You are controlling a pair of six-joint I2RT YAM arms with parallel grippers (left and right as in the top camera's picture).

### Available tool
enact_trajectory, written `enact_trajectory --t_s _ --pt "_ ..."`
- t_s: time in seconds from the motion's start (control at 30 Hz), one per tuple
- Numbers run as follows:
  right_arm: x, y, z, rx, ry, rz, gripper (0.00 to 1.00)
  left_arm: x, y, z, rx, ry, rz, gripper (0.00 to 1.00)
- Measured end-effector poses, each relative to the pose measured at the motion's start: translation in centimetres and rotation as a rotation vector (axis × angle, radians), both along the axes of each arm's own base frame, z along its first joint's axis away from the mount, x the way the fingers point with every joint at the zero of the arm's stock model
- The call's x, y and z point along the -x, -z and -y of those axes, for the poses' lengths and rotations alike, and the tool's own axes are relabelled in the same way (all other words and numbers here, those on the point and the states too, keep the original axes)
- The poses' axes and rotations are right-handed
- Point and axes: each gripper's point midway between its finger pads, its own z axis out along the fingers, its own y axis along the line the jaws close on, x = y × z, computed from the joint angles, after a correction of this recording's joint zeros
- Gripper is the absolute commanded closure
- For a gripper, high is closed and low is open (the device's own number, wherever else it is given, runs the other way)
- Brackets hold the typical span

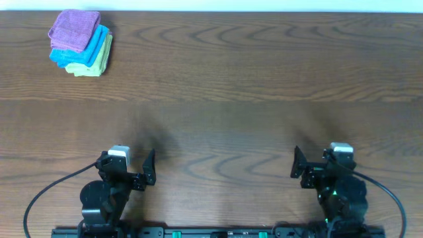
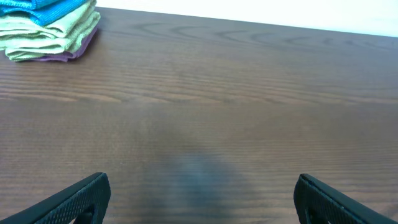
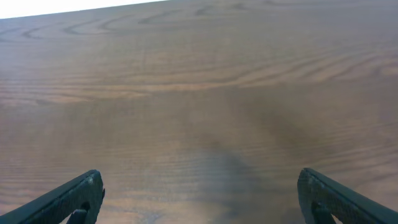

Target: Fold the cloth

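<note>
The purple cloth (image 1: 75, 30) is pictured lying folded on top of a pile at the far left corner of the table (image 1: 264, 79), with a blue cloth (image 1: 89, 47) and a yellow-green cloth (image 1: 99, 63) stacked beneath. The left claw (image 2: 202, 196) and right claw (image 3: 199, 186) are held wide open and empty at the near edge, well apart from the pile. If the top cloth is pinched too deep, the blue cloth could be dragged along or the pile toppled.
</note>
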Motion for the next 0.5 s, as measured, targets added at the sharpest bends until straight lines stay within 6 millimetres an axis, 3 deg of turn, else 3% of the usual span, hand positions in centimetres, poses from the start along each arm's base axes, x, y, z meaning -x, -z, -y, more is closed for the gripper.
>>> enact_trajectory --t_s 0.23,0.5 --pt "0.1 1.6 0.0 -0.008 0.003 0.038 0.01 0.0 0.0 0.0 0.000 0.000 0.000 0.05" --pt "0.1 1.7 0.0 -0.008 0.003 0.039 0.01 0.0 0.0 0.0 0.000 0.000 0.000 0.05"
